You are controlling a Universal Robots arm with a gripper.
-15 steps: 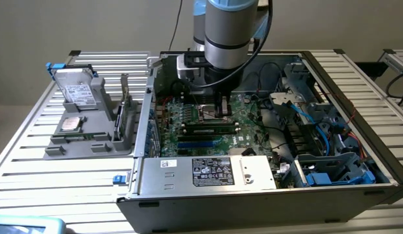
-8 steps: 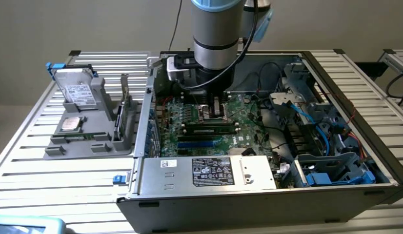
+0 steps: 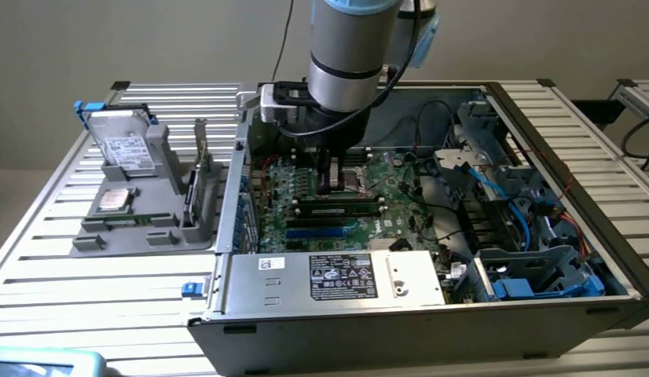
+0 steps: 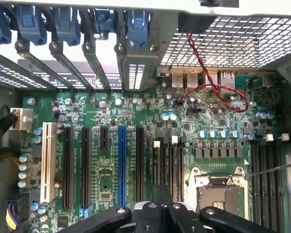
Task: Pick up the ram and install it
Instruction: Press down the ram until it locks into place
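- Power supply (image 3: pixel 346 276): the silver box with a white label, lower centre of the exterior view, is the nearest part of the open computer case (image 3: pixel 576 310).
- The ram (image 3: pixel 340 210): I read the long dark stick with a pale label strip, just below centre of the exterior view, as the ram. It lies along the bank of memory slots (image 3: pixel 324 228) on the green motherboard (image 4: pixel 218 145). It appears to sit in a slot, but I cannot tell whether it is pressed fully home.
- Handling, as I judge it: the stick should be light, stiff and thin, with smooth faces that could slip between the pads. Its chips and bottom contact edge are delicate. I would pinch it across the two flat faces near the middle of the top edge, keep clear of the contacts, and press evenly along its length, since a tilted stick could bind in the slot.
- Gripper (image 3: pixel 330 187): it hangs just beyond the ram, between it and the empty processor socket (image 3: pixel 358 177). In the wrist view the gripper (image 4: pixel 162 194) has its fingers drawn fully together at bottom centre, with nothing visible between them.
- Grey fixture (image 3: pixel 89 243): at the left of the exterior view, outside the case, it holds a hard drive (image 3: pixel 126 145) and a square silver processor (image 3: pixel 117 199).
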